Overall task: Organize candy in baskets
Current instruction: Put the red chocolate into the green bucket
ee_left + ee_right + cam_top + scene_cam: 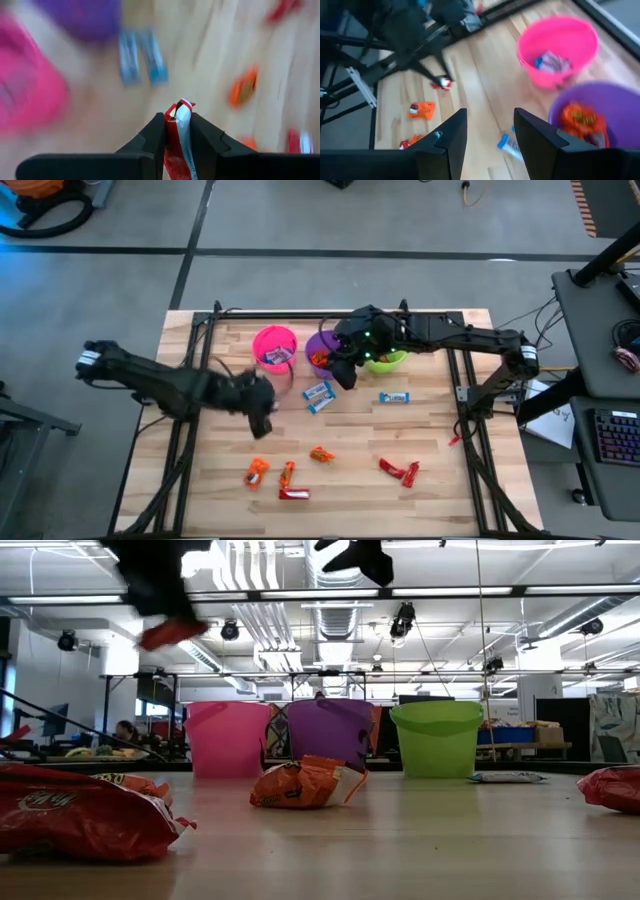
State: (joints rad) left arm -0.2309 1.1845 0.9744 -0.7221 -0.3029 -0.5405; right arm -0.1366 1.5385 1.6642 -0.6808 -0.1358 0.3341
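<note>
My left gripper hovers over the table's middle left, shut on a red candy, and shows high up in the low view. My right gripper is open above the table just near of the purple bucket. The purple bucket stands between the pink bucket and the green one in a row along the far side. The pink bucket holds blue candies and the purple bucket holds orange ones. Blue candies, orange candies and red candies lie loose on the table. My left gripper pinches the red-and-white wrapped candy between its two fingers, with one wrapper end poking out past the fingertips. The fingers point down, and the candy is lifted clear, high above the table.
A lone blue candy lies near the green bucket. An orange candy and red candies lie close to the low camera. Dark frame rails run along the left and right sides of the table, with bare wood between the candy clusters.
</note>
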